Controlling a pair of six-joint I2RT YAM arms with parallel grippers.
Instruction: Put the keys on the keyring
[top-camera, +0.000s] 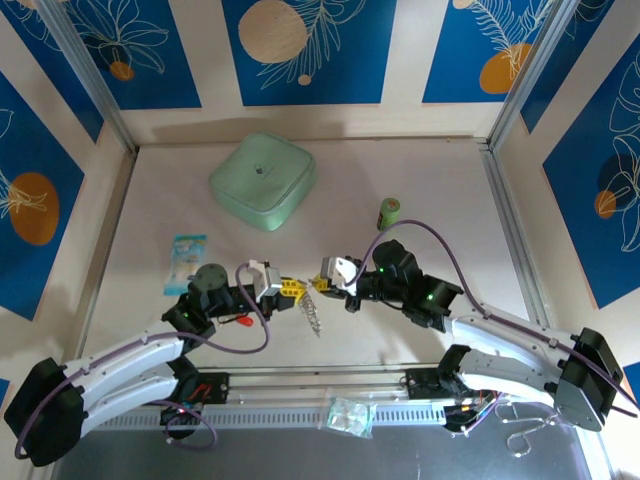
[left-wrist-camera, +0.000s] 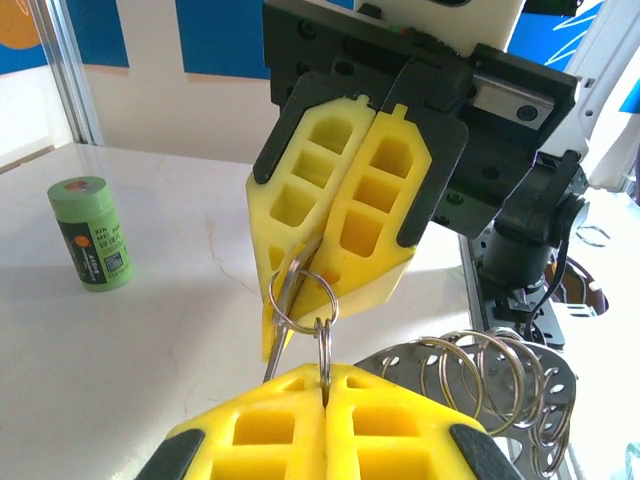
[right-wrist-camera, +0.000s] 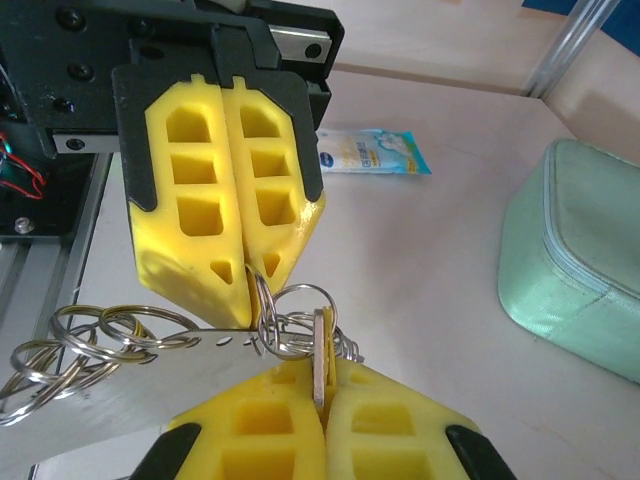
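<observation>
Threading step in hand. At overhead centre, your left gripper (left-wrist-camera: 325, 385) is clamped on the keyring (left-wrist-camera: 323, 345), your right gripper (left-wrist-camera: 318, 275) on what appears a key (left-wrist-camera: 280, 340). Next, you must let go with your left gripper.

Left fingers (left-wrist-camera: 270, 435), right fingers (left-wrist-camera: 300, 200) clamped, tips facing.

Two tools (top-camera: 296, 290) (top-camera: 320, 285); one green cylinder (top-camera: 389, 212); one pale case (top-camera: 262, 180); one keyring (top-camera: 312, 318).
</observation>
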